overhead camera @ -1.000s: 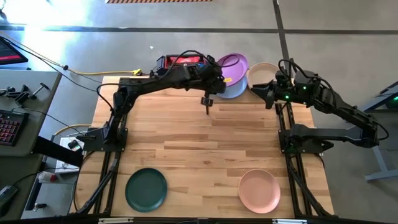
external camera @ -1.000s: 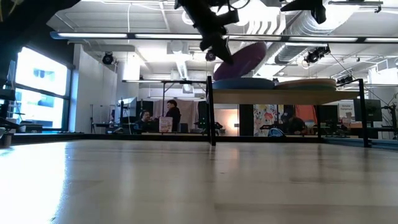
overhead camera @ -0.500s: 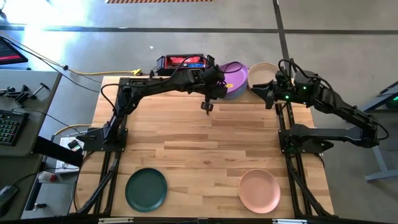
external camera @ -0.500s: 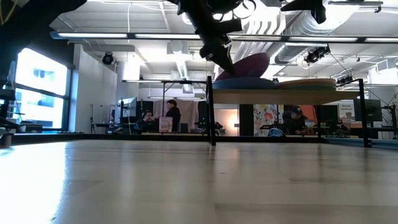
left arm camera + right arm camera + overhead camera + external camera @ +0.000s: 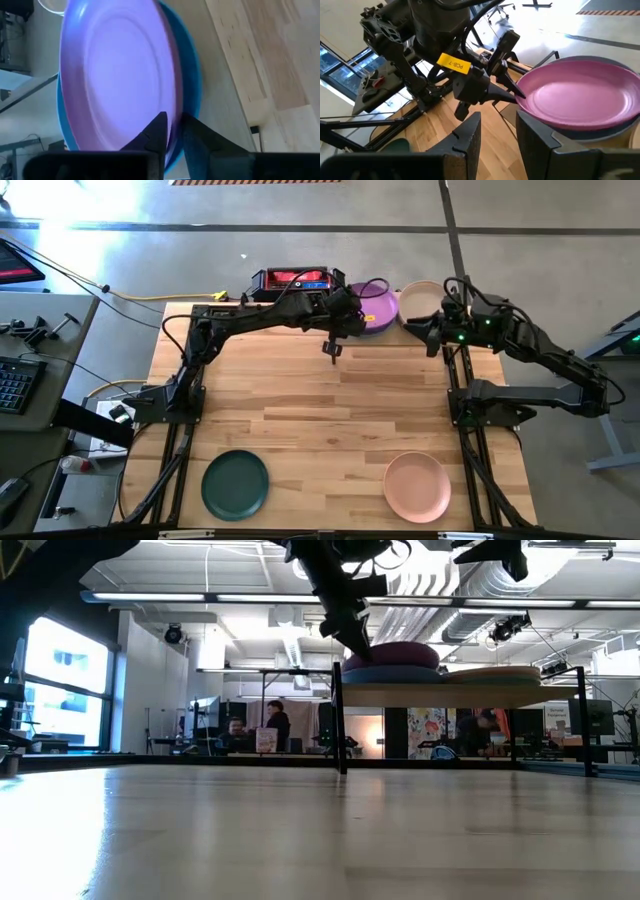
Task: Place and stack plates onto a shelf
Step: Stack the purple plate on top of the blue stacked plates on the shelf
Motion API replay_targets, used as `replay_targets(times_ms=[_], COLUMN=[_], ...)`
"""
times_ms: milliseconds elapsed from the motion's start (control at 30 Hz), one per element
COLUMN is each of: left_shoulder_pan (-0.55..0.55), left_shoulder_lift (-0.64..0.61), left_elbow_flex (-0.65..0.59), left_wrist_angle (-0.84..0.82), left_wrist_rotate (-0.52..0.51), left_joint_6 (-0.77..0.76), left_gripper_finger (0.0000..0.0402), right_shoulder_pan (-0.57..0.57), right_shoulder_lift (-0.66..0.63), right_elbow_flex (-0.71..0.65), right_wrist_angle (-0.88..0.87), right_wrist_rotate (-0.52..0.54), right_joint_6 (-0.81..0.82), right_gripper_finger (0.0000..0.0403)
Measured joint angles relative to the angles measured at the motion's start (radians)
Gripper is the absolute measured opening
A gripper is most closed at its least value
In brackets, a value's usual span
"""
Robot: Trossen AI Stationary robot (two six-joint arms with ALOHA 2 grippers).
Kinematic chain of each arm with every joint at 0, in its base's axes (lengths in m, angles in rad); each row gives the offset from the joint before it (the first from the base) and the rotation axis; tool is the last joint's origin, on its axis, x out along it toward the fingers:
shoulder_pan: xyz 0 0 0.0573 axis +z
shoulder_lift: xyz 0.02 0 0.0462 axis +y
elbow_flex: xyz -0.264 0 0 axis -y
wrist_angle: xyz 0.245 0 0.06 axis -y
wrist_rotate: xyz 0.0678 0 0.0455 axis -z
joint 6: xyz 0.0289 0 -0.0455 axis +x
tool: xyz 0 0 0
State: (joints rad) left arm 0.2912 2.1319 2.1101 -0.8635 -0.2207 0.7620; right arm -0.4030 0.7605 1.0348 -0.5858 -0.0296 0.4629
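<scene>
The purple plate lies flat on the blue plate, on the left half of the shelf at the table's far edge. A cream plate sits on the shelf's right half. My left gripper reaches to the purple plate's near-left rim and is just starting to open around it. My right gripper hovers part open over the shelf's right half, near the cream plate, touching nothing. A dark green plate and a pink plate rest flat near the table's near edge. My left gripper has the purple plate's rim between its two fingers, one above and one below the edge. It comes in from the table's left, slanting down. The plate lies level, its underside on the blue plate.
A red and black box sits just beyond the far edge, left of the shelf. The shelf's black legs stand on the tabletop. The wide middle of the wooden table is bare. People sit in the room behind.
The purple plate, a second ago tilted with its right side raised, has come down level onto the blue plate. My left gripper has lowered with it and is just starting to open around the rim.
</scene>
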Motion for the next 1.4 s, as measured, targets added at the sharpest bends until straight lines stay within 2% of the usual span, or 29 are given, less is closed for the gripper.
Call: replay_targets(times_ms=[133,333,400,767,1000,1233,1400], left_shoulder_pan=[-0.008,-0.019,-0.018,-0.041,-0.049,-0.05,-0.05], left_shoulder_lift=[0.0,0.0,0.0,-0.001,-0.002,-0.004,-0.001], left_elbow_flex=[0.0,0.0,0.0,0.001,0.001,0.015,0.015], left_wrist_angle=[-0.001,-0.004,-0.005,-0.04,-0.065,0.007,-0.002], left_wrist_rotate=[-0.02,-0.19,-0.21,-0.074,-0.077,-0.071,-0.06], left_joint_6=[-0.016,-0.011,-0.011,-0.133,-0.179,-0.185,-0.202], left_gripper_finger=[0.0064,0.0084,0.0085,0.0087,0.0106,0.0106,0.0106], right_shoulder_pan=[0.0,0.0,0.0,0.0,0.0,0.0,0.0], right_shoulder_lift=[0.0,0.0,0.0,0.0,0.0,0.0,0.0], right_elbow_flex=[0.0,0.0,0.0,0.0,0.0,0.0,0.0], right_wrist_angle=[-0.001,-0.002,-0.002,-0.025,-0.025,-0.039,-0.061], right_wrist_rotate=[0.0,0.0,0.0,0.0,-0.006,-0.01,-0.013], right_joint_6=[0.0,0.0,0.0,0.0,0.001,0.0,0.002], right_gripper_finger=[0.0106,0.0106,0.0106,0.0106,0.0106,0.0106,0.0106])
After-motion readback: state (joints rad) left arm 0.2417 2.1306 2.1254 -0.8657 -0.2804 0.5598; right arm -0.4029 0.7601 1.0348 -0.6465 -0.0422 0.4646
